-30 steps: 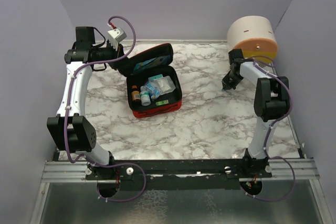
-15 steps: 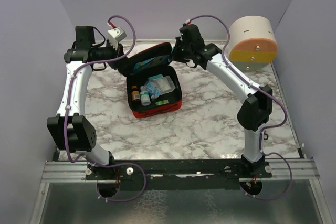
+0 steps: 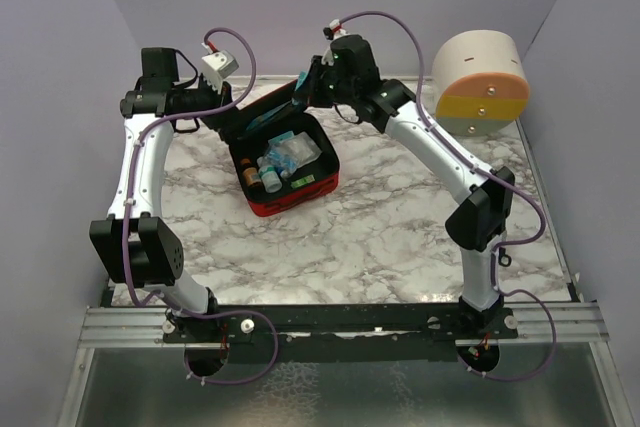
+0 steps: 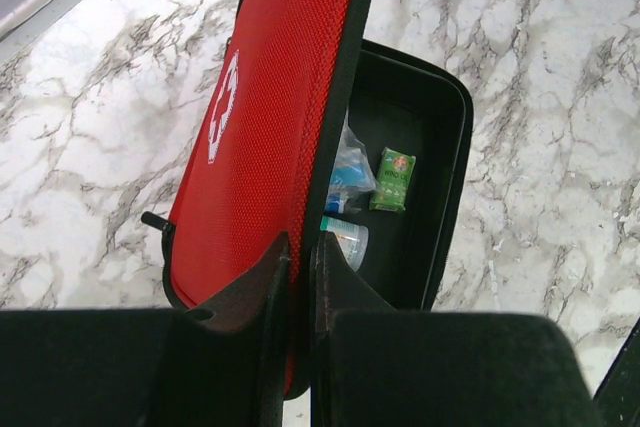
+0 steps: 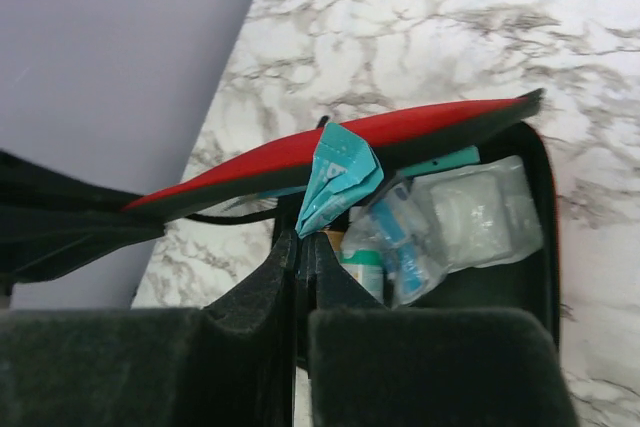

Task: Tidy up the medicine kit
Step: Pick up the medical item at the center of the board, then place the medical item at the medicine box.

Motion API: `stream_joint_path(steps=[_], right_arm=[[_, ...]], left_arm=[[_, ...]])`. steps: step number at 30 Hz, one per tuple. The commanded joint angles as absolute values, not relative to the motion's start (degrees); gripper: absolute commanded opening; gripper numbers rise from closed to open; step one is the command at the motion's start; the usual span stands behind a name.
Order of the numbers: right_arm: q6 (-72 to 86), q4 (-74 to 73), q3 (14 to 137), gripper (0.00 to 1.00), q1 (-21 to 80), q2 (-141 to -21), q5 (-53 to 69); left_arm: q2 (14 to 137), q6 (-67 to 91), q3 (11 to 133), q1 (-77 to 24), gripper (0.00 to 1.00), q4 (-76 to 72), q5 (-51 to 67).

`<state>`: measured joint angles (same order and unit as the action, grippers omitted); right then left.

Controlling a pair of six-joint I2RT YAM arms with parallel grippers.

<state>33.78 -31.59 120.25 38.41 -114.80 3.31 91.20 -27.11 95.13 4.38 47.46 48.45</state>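
Observation:
The red medicine kit [image 3: 296,203] lies open at the table's back centre, its lid [image 3: 262,119] raised on edge. Inside are small bottles [image 3: 270,178], a clear bag of gauze [image 5: 480,212] and a green packet [image 4: 393,179]. My left gripper [image 3: 224,119] is shut on the lid's rim; in the left wrist view [image 4: 303,243] the red lid with its white cross [image 4: 224,107] stands between the fingers. My right gripper [image 3: 306,89] is over the lid's far end, shut on a crumpled teal packet [image 5: 338,179] held above the open case.
A round cream, orange and yellow drawer container [image 3: 481,81] stands at the back right. Purple walls close in the left, back and right sides. The marble tabletop [image 3: 400,217] stretches in front of and to the right of the kit.
My right arm swung from beside the round container over to the kit's lid. The kit has shifted and turned slightly to the left. The left arm holds as before.

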Motion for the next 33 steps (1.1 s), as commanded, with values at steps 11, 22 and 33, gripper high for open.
stream_joint_path(steps=[11, 22, 33], right_arm=[[38.21, -28.07, 113.79, 0.01, 41.75, -111.5, 10.03], [47.38, -19.53, 112.61, 0.01, 41.75, -113.94, 20.7], [64.76, -9.19, 110.88, 0.01, 40.57, -118.22, 29.67]], left_arm=[[93.6, -27.77, 96.37, 5.1, 0.0, 50.89, 43.86], [93.31, -27.88, 95.82, 5.1, 0.0, 50.93, 44.51], [92.59, -28.39, 95.36, 5.1, 0.0, 50.89, 44.58]])
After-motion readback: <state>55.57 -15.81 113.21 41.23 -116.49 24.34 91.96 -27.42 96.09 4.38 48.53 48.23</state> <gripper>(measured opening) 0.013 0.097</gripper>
